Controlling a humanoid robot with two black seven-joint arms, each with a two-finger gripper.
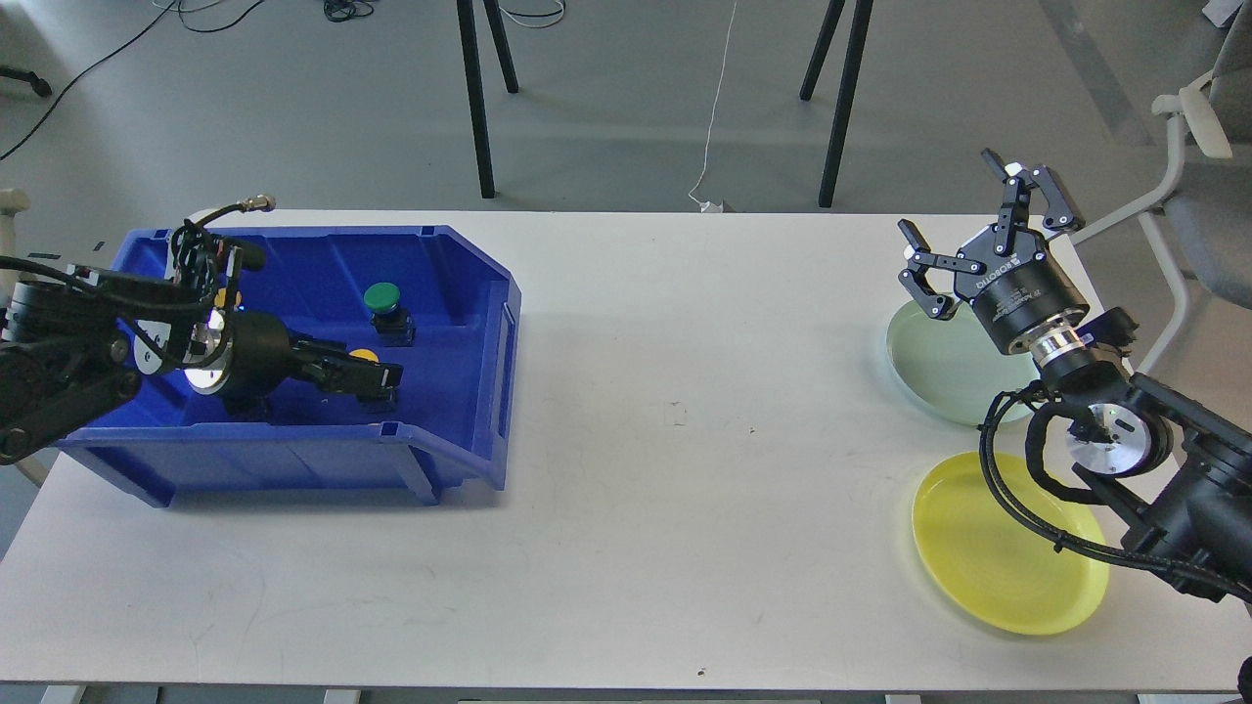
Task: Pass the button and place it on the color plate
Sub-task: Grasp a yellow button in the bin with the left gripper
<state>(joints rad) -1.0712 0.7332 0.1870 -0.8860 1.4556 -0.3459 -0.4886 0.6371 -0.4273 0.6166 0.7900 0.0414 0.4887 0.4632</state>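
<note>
A blue bin (460, 323) stands at the left of the table. In it a green button (381, 296) stands upright near the back. A yellow button (364, 355) shows just behind my left gripper's fingers. My left gripper (383, 376) reaches low into the bin, seen side-on; I cannot tell whether it holds the yellow button. My right gripper (947, 194) is open and empty, raised above the far edge of the pale green plate (934, 367). A yellow plate (988, 567) lies nearer the front right.
The white table (685, 469) stretches between the bin and the plates. A bit of yellow (223, 295) shows behind my left wrist in the bin. Black stand legs (475, 98) and a chair (1193, 196) are beyond the table.
</note>
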